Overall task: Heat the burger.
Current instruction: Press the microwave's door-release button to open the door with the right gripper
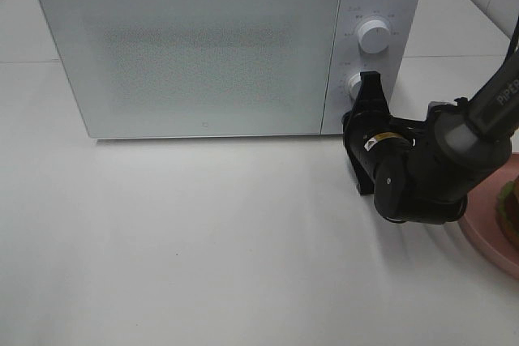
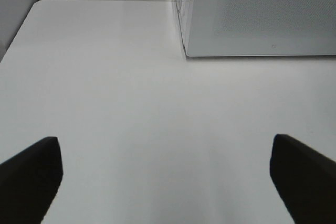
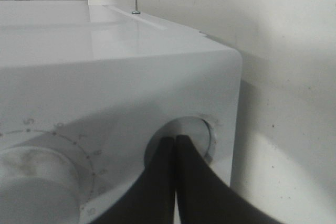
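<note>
Black right fingers (image 3: 157, 182) cover the lower knob (image 3: 195, 129) (burger (image 1: 511, 210) half cropped).

White speckled microwave (image 1: 219, 46), pink plate (image 1: 486, 237), brown-green burger (image 1: 511, 210)

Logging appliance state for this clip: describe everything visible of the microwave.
The microwave is a white, boxy unit with a smooth, glossy shell, standing upright on the white table. Its wide door, with a speckled grey window, is closed. A strip at the right of its front carries an upper knob and a lower knob, both ringed by printed marks. The right gripper, closed, has its tips at the round button below the lower knob.
</note>
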